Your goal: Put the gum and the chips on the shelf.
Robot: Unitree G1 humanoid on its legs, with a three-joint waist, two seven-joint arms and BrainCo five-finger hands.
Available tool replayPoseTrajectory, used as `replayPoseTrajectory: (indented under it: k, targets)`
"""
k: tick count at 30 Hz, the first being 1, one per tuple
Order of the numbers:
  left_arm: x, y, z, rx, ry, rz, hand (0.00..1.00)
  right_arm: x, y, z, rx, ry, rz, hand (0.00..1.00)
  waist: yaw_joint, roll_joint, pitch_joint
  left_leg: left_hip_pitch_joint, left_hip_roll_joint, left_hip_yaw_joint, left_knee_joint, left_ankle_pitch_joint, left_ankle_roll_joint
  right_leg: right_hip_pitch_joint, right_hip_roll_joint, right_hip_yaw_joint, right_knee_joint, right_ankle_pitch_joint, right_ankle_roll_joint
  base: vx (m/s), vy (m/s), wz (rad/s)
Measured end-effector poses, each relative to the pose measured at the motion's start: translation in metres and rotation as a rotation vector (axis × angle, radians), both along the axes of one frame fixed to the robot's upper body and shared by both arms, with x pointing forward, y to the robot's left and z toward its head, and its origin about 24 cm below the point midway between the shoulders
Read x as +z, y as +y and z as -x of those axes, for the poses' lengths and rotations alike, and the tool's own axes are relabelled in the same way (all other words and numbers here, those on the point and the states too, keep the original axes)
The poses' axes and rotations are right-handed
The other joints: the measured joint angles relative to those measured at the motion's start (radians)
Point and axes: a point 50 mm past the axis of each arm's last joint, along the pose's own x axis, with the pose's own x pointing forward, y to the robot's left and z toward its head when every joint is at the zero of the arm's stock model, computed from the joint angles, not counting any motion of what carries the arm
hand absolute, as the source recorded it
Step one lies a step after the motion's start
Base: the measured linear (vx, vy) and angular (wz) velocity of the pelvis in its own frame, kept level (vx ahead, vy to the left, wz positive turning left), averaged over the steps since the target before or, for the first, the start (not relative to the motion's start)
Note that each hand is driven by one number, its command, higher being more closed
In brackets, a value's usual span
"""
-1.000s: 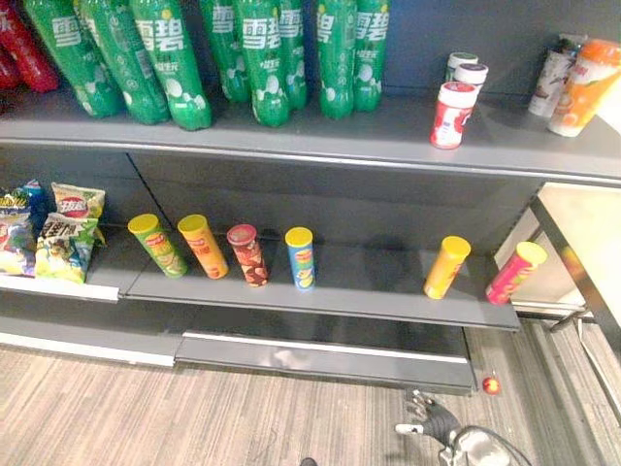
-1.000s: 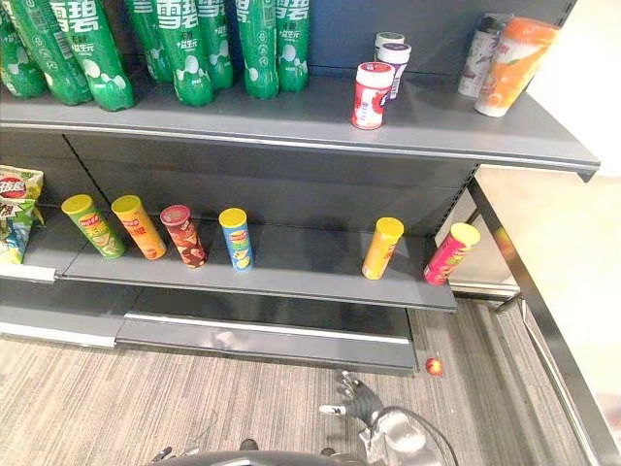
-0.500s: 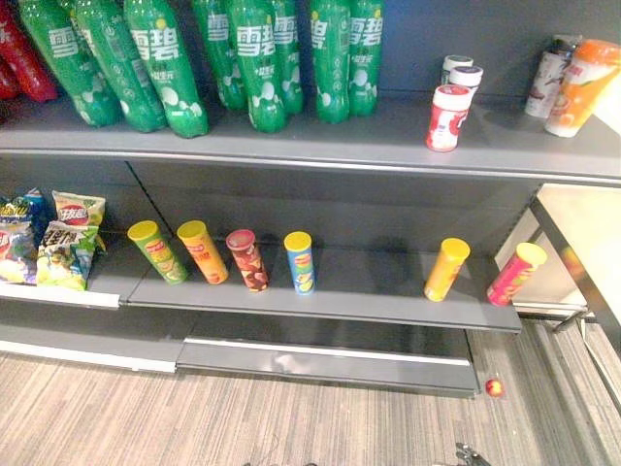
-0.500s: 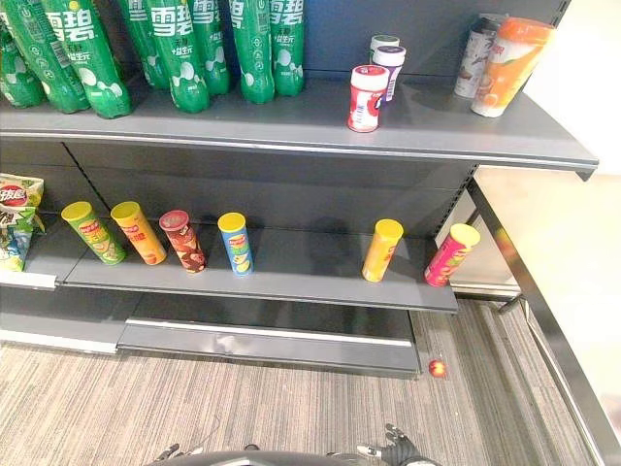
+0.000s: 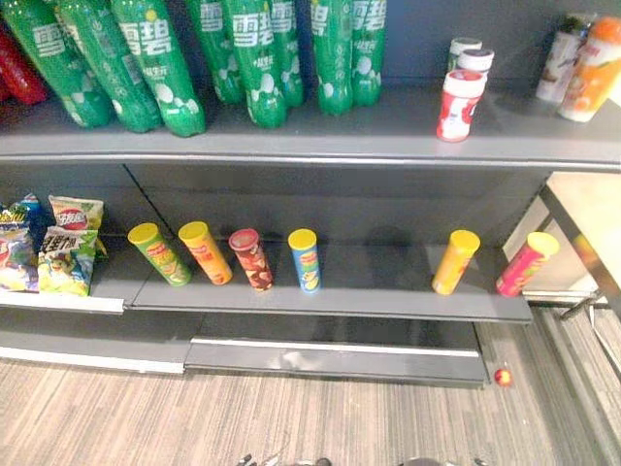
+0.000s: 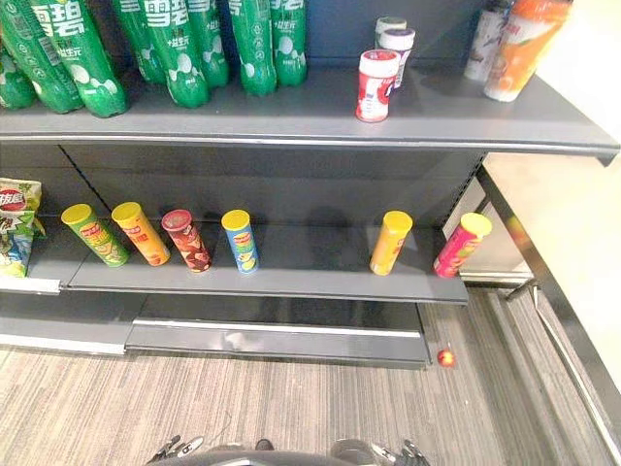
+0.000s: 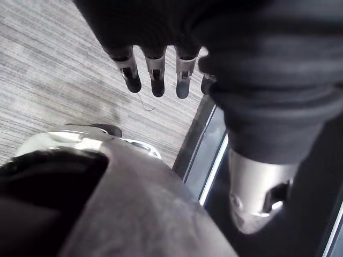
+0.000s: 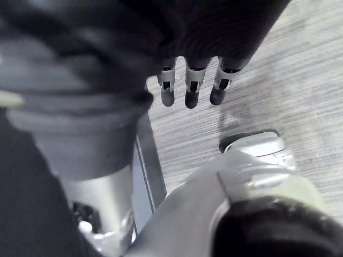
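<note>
Gum canister (image 5: 458,105): a red-and-white cylinder with a white lid, upright on the upper shelf (image 5: 291,131), high above and ahead of the right hand (image 8: 190,80). Two white-capped canisters (image 5: 473,63) stand just behind it. Chip tubes (image 5: 250,259): six lidded cylinders on the lower shelf (image 5: 369,291), four close together ahead of the left hand (image 7: 155,69) and two further toward the right hand's side. The upper shelf overhangs them. Glossy green bottles (image 5: 155,63) crowd the upper shelf above the left hand, with an orange bottle (image 5: 590,73) at the far end. Crinkled chip bags (image 5: 66,257) sit to the left of the tubes. Both hands hang over the striped grey floor (image 5: 291,417), fingers straight and empty. A small red ball (image 5: 503,377) lies on the floor.
</note>
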Motion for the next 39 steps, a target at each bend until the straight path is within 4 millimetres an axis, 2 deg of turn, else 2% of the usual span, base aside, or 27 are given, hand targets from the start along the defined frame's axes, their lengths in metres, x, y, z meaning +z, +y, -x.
replayPoseTrajectory:
  k: [2,3,5,6,7,11,12,13,14,17,18,19,21,22,25,29,31,33,34,35,36,37,38,39]
  targets:
    - [-0.001,-0.001,0.0,-0.005,0.005,0.008,0.0,-0.002,0.003,0.011,-0.091,0.002,-0.021,0.0,-0.001,0.01,0.014,0.01,0.027,0.059,0.014,-0.01,0.013,-0.085,0.005,-0.002,0.116,0.04,0.044,-0.03,0.134,-0.65]
    - [-0.001,-0.001,0.0,-0.005,0.005,0.009,0.0,-0.002,0.005,0.014,-0.106,-0.001,-0.023,0.0,-0.002,0.018,0.019,0.01,0.035,0.081,0.013,-0.011,0.016,-0.095,0.005,-0.017,0.123,0.051,0.036,-0.05,0.121,-0.72]
    - [0.0,0.003,0.001,0.015,0.006,0.004,0.0,-0.002,0.009,0.015,-0.118,-0.013,-0.027,0.0,0.002,0.001,0.027,0.013,0.055,0.171,0.011,-0.014,0.022,-0.13,-0.034,-0.135,0.18,0.044,-0.003,-0.08,0.089,-1.09]
    - [0.0,0.005,0.002,0.035,0.013,0.001,0.0,-0.002,0.009,0.015,-0.108,-0.016,-0.03,0.0,0.001,-0.006,0.033,0.013,0.079,0.226,0.011,-0.014,0.022,-0.15,-0.065,-0.21,0.252,0.025,-0.036,-0.13,0.08,-1.6]
    - [0.001,0.01,0.001,0.055,0.01,-0.009,0.0,-0.002,0.008,0.016,-0.104,-0.02,-0.033,0.0,0.002,0.0,0.036,0.014,0.115,0.282,0.012,-0.013,0.021,-0.148,-0.089,-0.277,0.312,0.012,-0.058,-0.1,0.059,-1.47]
    - [0.002,0.017,0.0,0.116,0.002,-0.024,0.0,-0.001,0.002,0.011,-0.114,-0.031,-0.023,0.0,0.005,0.0,0.036,0.012,0.182,0.451,0.014,0.0,0.001,-0.074,-0.176,-0.408,0.377,0.0,-0.083,-0.09,-0.042,-1.55]
    - [0.002,0.019,0.001,0.133,0.008,-0.028,0.0,-0.001,0.002,0.007,-0.109,-0.047,-0.019,0.0,0.007,-0.009,0.034,0.014,0.184,0.507,0.017,0.005,-0.007,-0.031,-0.21,-0.452,0.338,0.088,-0.118,-0.05,-0.165,-1.45]
    - [0.002,0.02,0.001,0.148,0.01,-0.031,0.0,0.0,0.002,0.0,-0.095,-0.063,-0.02,0.0,0.011,-0.02,0.034,0.015,0.18,0.545,0.017,0.007,-0.015,-0.008,-0.212,-0.459,0.257,0.144,-0.094,-0.1,-0.207,-1.75]
    - [0.0,0.015,0.0,0.152,0.014,-0.016,0.0,0.002,-0.003,-0.009,-0.062,-0.088,-0.006,0.0,0.008,0.016,0.039,0.028,0.185,0.576,-0.03,0.045,-0.027,0.016,-0.157,-0.504,0.149,0.14,-0.099,-0.12,-0.172,-1.24]
    - [-0.001,0.008,-0.001,0.167,0.012,0.0,0.0,0.003,-0.007,-0.009,-0.046,-0.086,0.004,0.0,0.005,0.032,0.033,0.062,0.186,0.647,-0.091,0.093,-0.046,0.046,-0.117,-0.534,0.017,0.136,-0.094,-0.11,-0.163,-0.82]
    - [-0.001,0.008,-0.001,0.169,0.012,0.003,0.0,0.003,-0.006,-0.009,-0.042,-0.086,0.003,0.0,0.006,0.03,0.031,0.067,0.185,0.661,-0.094,0.096,-0.051,0.049,-0.112,-0.535,-0.006,0.132,-0.089,-0.09,-0.174,-0.74]
    - [-0.001,0.007,0.0,0.17,0.012,0.004,0.0,0.003,-0.003,-0.013,-0.009,-0.09,0.002,0.0,0.011,0.024,0.027,0.077,0.179,0.691,-0.095,0.099,-0.055,0.061,-0.106,-0.534,-0.056,0.116,-0.067,-0.12,-0.169,-0.71]
    - [-0.001,0.008,0.0,0.169,0.012,0.0,0.0,0.002,0.004,-0.018,0.036,-0.101,-0.007,0.0,0.012,-0.01,0.02,0.075,0.152,0.726,-0.091,0.101,-0.056,0.067,-0.11,-0.533,-0.122,0.069,-0.024,-0.14,-0.16,-0.6]
    - [-0.002,0.006,0.0,0.171,0.017,0.006,0.0,0.003,0.004,-0.021,0.04,-0.107,-0.003,0.0,0.009,-0.008,0.023,0.076,0.154,0.737,-0.094,0.112,-0.055,0.064,-0.11,-0.529,-0.139,0.068,-0.018,-0.16,-0.091,-0.3]
    - [-0.002,0.006,0.0,0.161,0.02,0.005,0.0,0.002,0.003,-0.011,0.031,-0.081,0.002,0.0,0.003,-0.009,0.014,0.077,0.16,0.734,-0.096,0.123,-0.057,0.062,-0.096,-0.516,-0.143,0.067,-0.02,-0.15,-0.058,-0.09]
    - [-0.002,0.005,-0.002,0.143,0.02,0.007,0.0,0.002,0.003,-0.01,0.027,-0.078,0.003,0.0,0.001,-0.006,0.01,0.074,0.179,0.737,-0.081,0.124,-0.056,0.062,-0.084,-0.508,-0.154,0.07,-0.025,-0.07,-0.025,-0.06]
    - [-0.002,0.006,-0.002,0.139,0.02,0.004,0.0,0.001,0.005,-0.011,0.018,-0.075,0.008,0.0,0.001,-0.011,0.008,0.063,0.205,0.727,-0.032,0.119,-0.059,0.061,-0.079,-0.501,-0.157,0.065,-0.031,-0.02,-0.016,-0.11]
    - [-0.001,0.009,-0.004,0.126,0.017,-0.007,0.0,0.0,0.009,-0.011,-0.007,-0.078,-0.001,0.0,0.0,-0.022,0.007,0.023,0.261,0.677,0.094,0.117,-0.059,0.059,-0.073,-0.487,-0.168,0.07,-0.043,-0.01,-0.078,-0.19]
    - [0.0,0.012,-0.005,0.127,0.001,-0.022,0.0,0.0,0.009,-0.011,-0.019,-0.076,0.004,0.0,0.002,-0.022,0.009,-0.008,0.304,0.622,0.192,0.116,-0.059,0.058,-0.061,-0.467,-0.172,0.08,-0.053,-0.04,-0.117,-0.53]
    - [0.0,0.012,-0.004,0.126,-0.001,-0.019,0.0,0.001,0.005,-0.011,-0.065,-0.086,0.008,0.0,0.003,-0.01,0.015,-0.03,0.337,0.53,0.28,0.117,-0.058,0.056,-0.047,-0.428,-0.163,0.077,-0.06,-0.06,-0.124,-0.86]
    - [-0.001,0.007,0.002,0.131,0.011,-0.008,0.0,0.002,0.001,-0.012,-0.1,-0.098,0.015,0.0,0.005,-0.007,0.017,-0.054,0.344,0.444,0.317,0.103,-0.065,0.047,-0.043,-0.385,-0.149,0.069,-0.072,-0.03,-0.024,-1.19]
    - [-0.003,-0.003,0.006,0.153,0.014,0.019,0.0,0.004,-0.007,-0.014,-0.125,-0.113,0.032,0.0,0.006,0.003,0.018,-0.056,0.304,0.317,0.285,0.067,-0.089,0.037,-0.039,-0.334,-0.143,0.065,-0.078,-0.03,0.054,-1.6]
    - [-0.003,-0.007,0.007,0.163,0.003,0.028,0.0,0.008,-0.015,-0.02,-0.15,-0.14,0.053,0.0,0.009,0.024,0.02,-0.048,0.236,0.17,0.199,0.038,-0.111,0.011,-0.036,-0.259,-0.133,0.063,-0.077,-0.01,0.098,-1.53]
    - [-0.004,-0.008,0.01,0.167,0.01,0.034,0.0,0.009,-0.019,-0.023,-0.165,-0.156,0.061,0.0,0.008,0.032,0.02,-0.045,0.209,0.12,0.159,0.034,-0.117,0.001,-0.031,-0.227,-0.135,0.065,-0.078,-0.02,0.107,-1.68]
